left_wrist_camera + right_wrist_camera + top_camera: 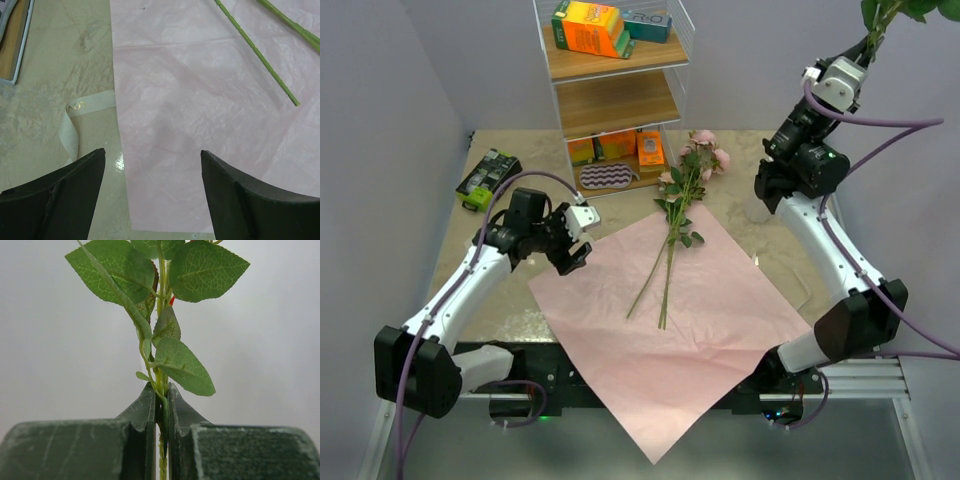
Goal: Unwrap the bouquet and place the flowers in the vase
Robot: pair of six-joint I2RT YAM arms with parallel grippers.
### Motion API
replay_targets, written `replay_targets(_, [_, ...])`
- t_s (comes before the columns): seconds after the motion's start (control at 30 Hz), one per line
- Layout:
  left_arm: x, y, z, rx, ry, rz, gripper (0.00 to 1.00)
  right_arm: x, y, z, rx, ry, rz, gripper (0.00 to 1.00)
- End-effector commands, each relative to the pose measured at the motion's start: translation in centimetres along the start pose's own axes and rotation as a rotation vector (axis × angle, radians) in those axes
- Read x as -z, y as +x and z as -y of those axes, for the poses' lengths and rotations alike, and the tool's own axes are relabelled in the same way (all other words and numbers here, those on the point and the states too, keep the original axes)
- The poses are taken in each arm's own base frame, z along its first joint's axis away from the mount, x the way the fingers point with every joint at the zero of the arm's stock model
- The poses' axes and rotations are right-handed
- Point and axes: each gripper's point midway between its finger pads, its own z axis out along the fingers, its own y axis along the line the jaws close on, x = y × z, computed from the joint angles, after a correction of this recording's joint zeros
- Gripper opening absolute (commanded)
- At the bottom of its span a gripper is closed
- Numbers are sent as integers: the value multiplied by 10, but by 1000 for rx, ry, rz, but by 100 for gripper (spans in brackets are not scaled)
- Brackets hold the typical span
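Pink paper (720,300) lies flat under loose roses (675,210) — left claw (152,155) gapes empty above its edge; right claw (160,392) pinches one leafy stem (175,360) aloft.

The sheet (670,330) spread across the table (535,160) to its near edge is plain pale pink. The table top is beige with a faint marbled pattern. The flowers (680,200) lying on the sheet have pink blooms and green stems. A ribbon (75,125) by the sheet's left edge is cream with faint gold lettering. At the far edge, a shelf unit (620,100) of white wire and light wood holds an orange box (590,28) and a purple-and-white zigzag pouch (607,177). The raised stem (161,385) carries green, pale-veined leaves.
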Motion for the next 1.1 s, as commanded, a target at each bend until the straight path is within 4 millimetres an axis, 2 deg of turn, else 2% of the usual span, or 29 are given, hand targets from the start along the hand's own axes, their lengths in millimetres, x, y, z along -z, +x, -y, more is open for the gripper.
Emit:
replay_targets(0.0, [5, -15, -8, -30, -1, 29, 82, -14, -27, 38, -169, 145, 127, 0])
replay_targets(0.17, [4, -15, -12, -25, -1, 20, 82, -16, -21, 34, -188, 150, 133, 0])
replay_targets(0.3, [4, -15, -15, -27, -5, 21, 82, -13, -8, 28, -193, 151, 122, 0])
replay_targets(0.5, [7, -12, -17, -12, -7, 21, 82, 2, 24, 25, -166, 169, 41, 0])
replay_targets(0.6, [9, -12, -17, -8, -10, 28, 83, 9, 42, 22, -142, 148, -58, 21])
replay_targets(0.67, [10, -13, -16, -6, -10, 34, 83, 14, 51, 18, -120, 113, -121, 30])
replay_targets(0.7, [11, -14, -17, -7, -14, 40, 83, 16, 54, 17, -115, 104, -141, 42])
replay_targets(0.73, [12, -15, -16, -5, -14, 42, 84, 21, 65, 12, -79, 72, -187, 48])
replay_targets(0.8, [13, -18, -17, -5, -18, 52, 84, 23, 65, 12, -99, 56, -225, 59])
replay_targets(0.83, [15, -19, -16, -4, -19, 56, 84, 26, 73, 8, -68, 30, -278, 60])
replay_targets(0.9, [17, -23, -17, -4, -26, 65, 84, 25, 70, 6, -106, 9, -318, 62])
replay_targets(0.93, [18, -23, -18, -5, -29, 67, 84, 29, 76, -2, -71, -44, -365, 63])
replay_targets(1.07, [22, -30, -16, 3, -33, 91, 84, 39, 77, -35, -122, -227, -464, 64])
